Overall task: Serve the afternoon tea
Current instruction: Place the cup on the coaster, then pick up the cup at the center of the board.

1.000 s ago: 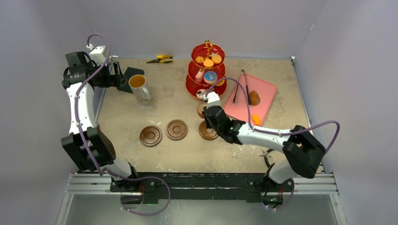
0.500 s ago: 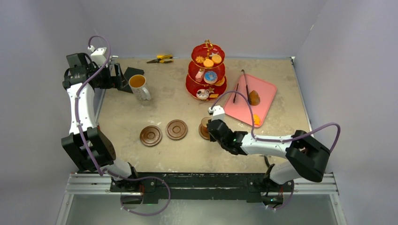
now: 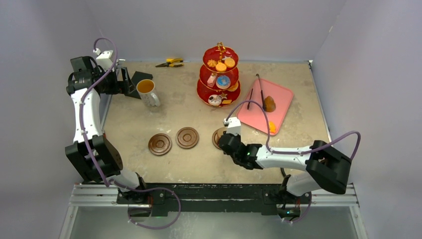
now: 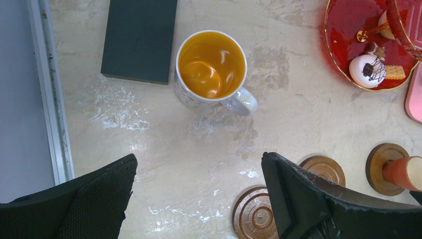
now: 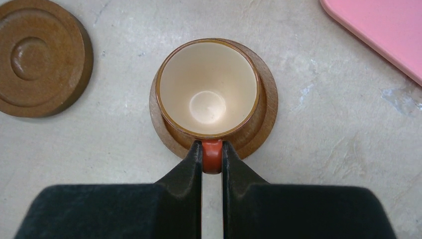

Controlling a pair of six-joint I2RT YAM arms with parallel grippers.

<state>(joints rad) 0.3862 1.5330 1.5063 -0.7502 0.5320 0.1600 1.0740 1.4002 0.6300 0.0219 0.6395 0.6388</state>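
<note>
At the right gripper (image 5: 212, 149): pinches the small orange handle of the copper cup (image 5: 209, 89) between both fingers, jaws nearly together on it; holds the cup upright, mouth up, cream inside and empty; centred over a brown saucer (image 5: 263, 124), impossible to tell from overhead whether resting on it or just above; near a second saucer (image 5: 35, 55) to the left, apart from it, with a corner of the pink tray (image 5: 378, 35) at the upper right; at the left gripper (image 4: 199, 199): stands with jaws wide apart and grips nothing; hangs above the far left of the table (image 3: 149, 119), near the white mug (image 4: 211, 67) without touching it; mug upright, empty, yellow-orange inside, handle turned toward the saucers' side, just beside a dark flat slab (image 4: 139, 40) on its left in the wrist view; from above: three saucers in a row across the middle of the table, the third saucer (image 3: 159, 144) leftmost and bare like its neighbour; red three-tier stand (image 3: 219, 74) at the far middle, gold rims and handle, laden with small pastries (image 3: 223, 81) and biscuits on each tier; right of it the tray, bearing black tongs (image 3: 259, 83), a brown pastry (image 3: 269, 103) and a small orange piece (image 3: 271, 127) near its front edge; yellow-handled pliers (image 3: 171, 62) at the far edge, left of the stand
</note>
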